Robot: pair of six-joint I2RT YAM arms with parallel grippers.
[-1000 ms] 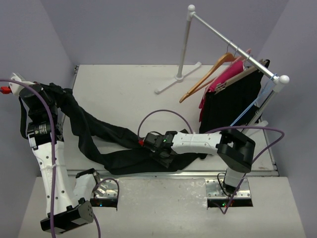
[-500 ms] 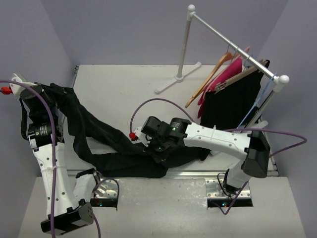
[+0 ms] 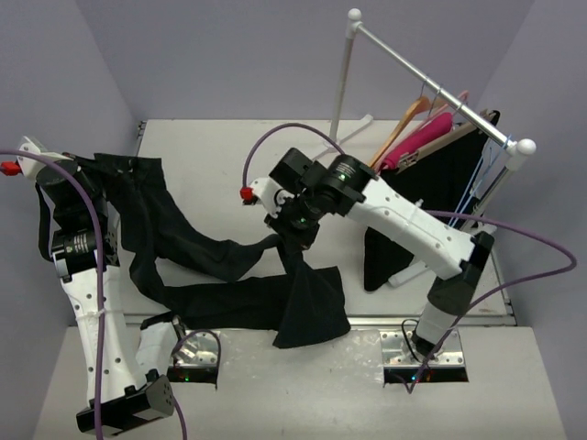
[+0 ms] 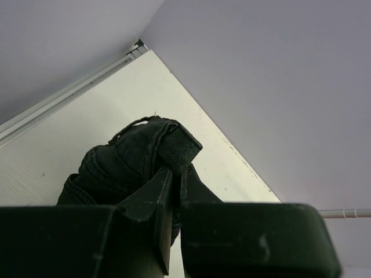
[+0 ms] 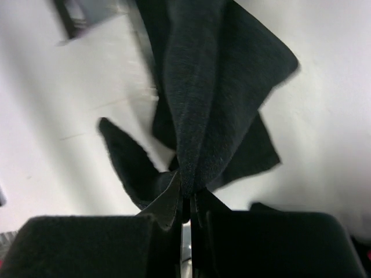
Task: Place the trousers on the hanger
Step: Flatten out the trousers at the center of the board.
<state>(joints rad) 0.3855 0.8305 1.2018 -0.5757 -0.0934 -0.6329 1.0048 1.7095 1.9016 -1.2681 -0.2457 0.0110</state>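
The black trousers [image 3: 197,247] stretch across the table from the far left to the middle. My left gripper [image 3: 84,170] is shut on their waistband [image 4: 156,150] and holds it up by the left wall. My right gripper [image 3: 298,236] is shut on a fold of one leg [image 5: 200,110] and holds it raised over mid-table, the leg end [image 3: 312,312] hanging down over the front edge. The tan wooden hanger [image 3: 402,128] hangs by its hook on the rail [image 3: 431,87] at the back right, behind my right arm.
On the same rail hang a magenta garment [image 3: 424,137] and a black garment [image 3: 431,192] clipped to a flat wooden hanger, with a blue wire hanger [image 3: 481,179] beside them. The rack's white post [image 3: 341,82] and feet stand at the back centre.
My right gripper has risen and moved back from the front edge to mid-table, lifting the trouser leg, which now hangs free. The left gripper stays put with the waistband.
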